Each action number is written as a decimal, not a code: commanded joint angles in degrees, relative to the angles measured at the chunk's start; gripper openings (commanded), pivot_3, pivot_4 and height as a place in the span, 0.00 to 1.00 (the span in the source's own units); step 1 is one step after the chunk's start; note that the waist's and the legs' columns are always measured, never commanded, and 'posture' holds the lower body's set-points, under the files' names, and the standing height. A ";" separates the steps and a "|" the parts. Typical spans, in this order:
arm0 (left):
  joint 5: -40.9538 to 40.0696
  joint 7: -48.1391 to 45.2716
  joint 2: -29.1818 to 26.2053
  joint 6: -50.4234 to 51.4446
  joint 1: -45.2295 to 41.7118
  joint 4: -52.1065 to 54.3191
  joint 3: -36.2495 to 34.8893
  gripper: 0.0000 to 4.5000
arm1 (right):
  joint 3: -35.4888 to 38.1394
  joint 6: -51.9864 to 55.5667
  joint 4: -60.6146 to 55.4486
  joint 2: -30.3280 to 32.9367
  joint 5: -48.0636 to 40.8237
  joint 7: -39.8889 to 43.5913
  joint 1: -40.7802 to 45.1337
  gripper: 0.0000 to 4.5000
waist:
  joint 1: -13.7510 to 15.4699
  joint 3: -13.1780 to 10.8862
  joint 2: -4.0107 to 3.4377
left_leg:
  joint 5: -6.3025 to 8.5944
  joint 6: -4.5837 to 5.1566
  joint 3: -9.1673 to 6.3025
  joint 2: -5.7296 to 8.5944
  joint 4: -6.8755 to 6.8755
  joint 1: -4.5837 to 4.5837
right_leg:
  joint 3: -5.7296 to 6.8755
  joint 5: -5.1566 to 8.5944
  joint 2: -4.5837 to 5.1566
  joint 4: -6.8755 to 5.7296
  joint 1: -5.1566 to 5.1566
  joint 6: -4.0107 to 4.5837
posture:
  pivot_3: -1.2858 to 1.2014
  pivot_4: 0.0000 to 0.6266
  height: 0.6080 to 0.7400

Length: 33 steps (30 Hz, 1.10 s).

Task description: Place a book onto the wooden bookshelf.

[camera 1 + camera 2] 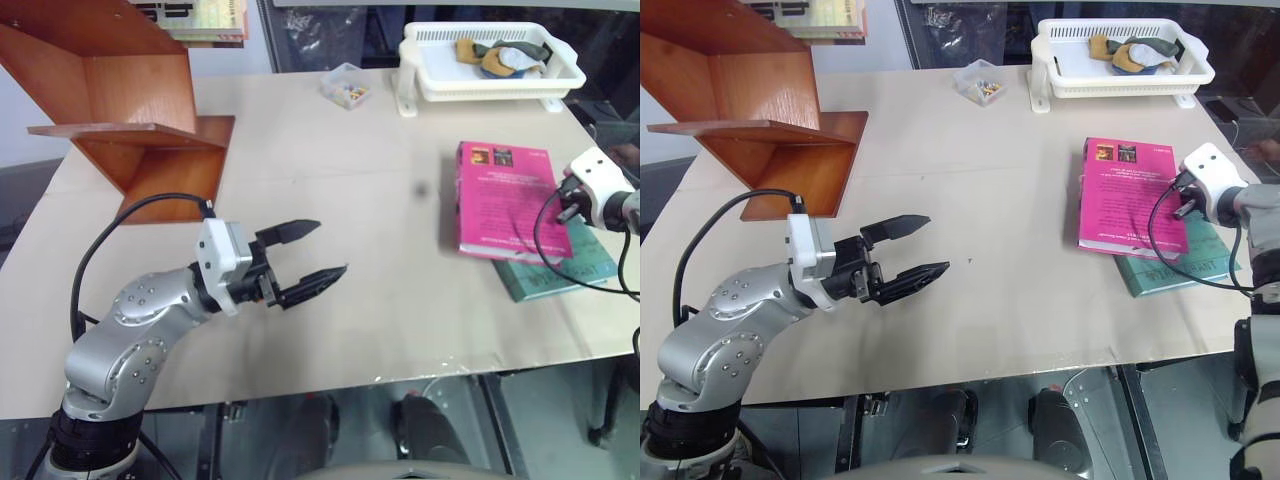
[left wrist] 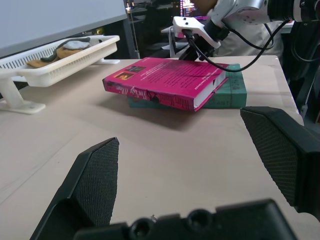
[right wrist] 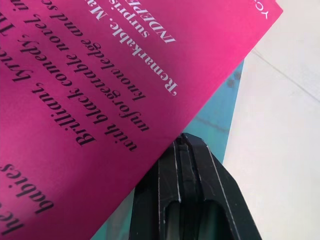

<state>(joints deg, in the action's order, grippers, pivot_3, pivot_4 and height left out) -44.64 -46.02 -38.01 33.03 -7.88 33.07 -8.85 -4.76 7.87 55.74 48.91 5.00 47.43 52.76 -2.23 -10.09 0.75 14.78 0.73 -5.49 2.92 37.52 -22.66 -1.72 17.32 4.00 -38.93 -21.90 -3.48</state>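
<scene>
The pink book (image 1: 505, 200) lies flat on the right side of the table, resting partly on a thinner teal book (image 1: 560, 278). My right gripper (image 1: 569, 208) is shut, with nothing between its fingers. Its tip (image 3: 186, 142) sits on the teal cover right against the pink book's near-right edge. The wooden bookshelf (image 1: 130, 100) stands at the far left of the table, its flat ledge bare. My left gripper (image 1: 332, 247) hovers open over the table's left-middle, pointing toward the pink book (image 2: 165, 82) and well apart from it.
A white plastic basket (image 1: 480, 92) holding cloth items stands at the far right. A small clear box (image 1: 346, 85) of coloured bits sits near the far middle. Other books (image 1: 205, 20) rest at the shelf's top. The table's front edge (image 1: 400, 375) runs close below my left arm.
</scene>
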 commanded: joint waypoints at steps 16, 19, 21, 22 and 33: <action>-0.26 0.33 -0.46 -1.13 0.39 1.62 -1.29 1.00 | 0.31 -10.54 11.55 -3.18 3.92 -3.31 8.01 0.00 | -0.10 -0.01 -0.01 | 0.00 0.00 0.06 0.00 -0.01 -0.01 | -0.06 0.00 0.00 0.00 -0.04 0.00 | 0.52 0.24 1.00; -0.23 0.45 -0.44 -1.18 0.70 1.70 -1.34 1.00 | 0.51 -11.93 11.32 -3.01 3.55 -1.47 7.21 0.00 | -0.14 -0.01 -0.01 | 0.00 0.00 0.06 0.00 -0.01 -0.01 | -0.07 0.00 0.00 0.00 -0.04 0.00 | 0.52 0.24 1.00; -0.33 0.58 -0.43 -1.15 0.86 1.93 -1.36 1.00 | 0.61 -12.51 11.42 -2.88 3.55 -0.93 6.87 0.00 | -0.16 -0.01 -0.01 | 0.00 0.00 0.06 -0.01 -0.01 -0.01 | -0.08 0.00 -0.01 -0.01 -0.05 0.00 | 0.52 0.24 1.00; -0.37 0.65 -0.42 -1.11 0.88 1.98 -1.35 1.00 | 0.71 -12.64 11.45 -2.86 3.47 -0.64 6.68 0.00 | -0.16 -0.01 -0.01 | 0.00 0.00 0.06 -0.01 -0.01 -0.01 | -0.08 0.00 -0.01 -0.01 -0.05 0.00 | 0.52 0.24 1.00; -0.39 0.32 -0.53 -0.97 -0.28 0.95 -0.65 1.00 | 2.08 -13.51 10.14 -1.92 2.37 0.58 4.14 0.00 | -0.11 -0.01 -0.01 | 0.00 0.00 0.06 -0.01 -0.01 -0.01 | -0.07 0.00 0.00 -0.02 -0.05 0.00 | 0.52 0.24 1.00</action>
<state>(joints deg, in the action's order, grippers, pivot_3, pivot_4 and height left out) -44.51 -45.37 -38.13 32.86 -7.39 33.03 -8.84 -3.78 -5.33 67.24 45.30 7.97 47.30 57.45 -2.33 -10.10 0.74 14.78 0.73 -5.43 2.91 37.51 -22.67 -1.79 17.32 4.00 -38.95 -21.95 -3.48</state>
